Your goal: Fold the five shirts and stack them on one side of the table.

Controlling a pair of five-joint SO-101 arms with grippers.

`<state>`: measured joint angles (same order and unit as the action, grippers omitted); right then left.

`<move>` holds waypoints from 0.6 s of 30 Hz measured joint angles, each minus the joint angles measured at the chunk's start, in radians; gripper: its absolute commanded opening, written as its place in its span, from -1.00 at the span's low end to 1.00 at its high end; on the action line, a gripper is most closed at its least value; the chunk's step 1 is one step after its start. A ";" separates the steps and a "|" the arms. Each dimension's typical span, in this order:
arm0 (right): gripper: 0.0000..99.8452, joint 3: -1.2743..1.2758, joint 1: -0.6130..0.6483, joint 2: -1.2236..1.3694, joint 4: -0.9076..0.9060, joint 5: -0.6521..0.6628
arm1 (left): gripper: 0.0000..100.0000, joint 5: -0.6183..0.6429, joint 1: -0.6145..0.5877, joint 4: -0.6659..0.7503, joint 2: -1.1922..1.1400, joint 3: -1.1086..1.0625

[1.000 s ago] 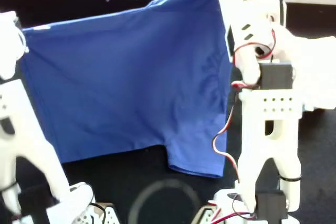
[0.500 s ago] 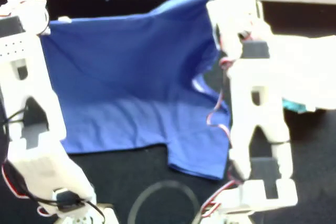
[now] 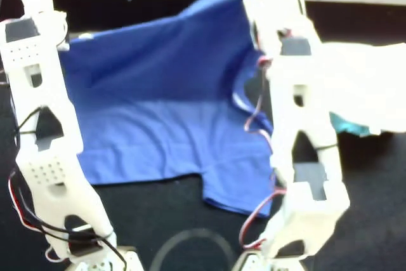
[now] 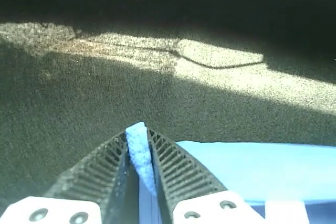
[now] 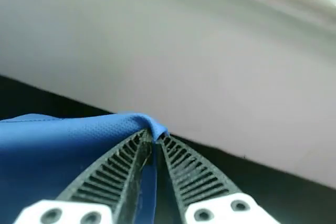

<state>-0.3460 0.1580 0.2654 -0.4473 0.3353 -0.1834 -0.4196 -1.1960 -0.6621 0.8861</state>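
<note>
Dark table (image 3: 143, 211), blue shirt (image 3: 165, 106) (corners pinched), white pile (image 3: 365, 87) half-hidden

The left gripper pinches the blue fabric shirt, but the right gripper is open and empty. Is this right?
No. The right wrist view shows the right gripper shut on the blue fabric shirt too; the left gripper does pinch it.

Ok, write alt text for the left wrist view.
The left gripper is shut on an edge of the bright blue fabric shirt, a pale blue fold pinched between its black ribbed fingers. Beyond lies the dark felt-like table, crossed by a band of light.
</note>
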 measured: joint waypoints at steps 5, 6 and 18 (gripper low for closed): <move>-0.99 -0.170 0.000 0.216 0.040 0.000 | -0.98 0.000 0.002 -0.031 0.000 0.005; -0.99 -0.196 0.000 0.259 0.041 0.000 | -0.98 0.000 0.002 -0.034 -0.002 0.005; -0.99 -0.502 0.000 0.637 0.043 0.000 | -0.98 0.000 0.002 -0.012 -0.124 0.011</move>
<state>-0.8477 0.1580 0.9022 -0.4043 0.3353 -0.1834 -0.4181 -1.2083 -0.7864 0.8968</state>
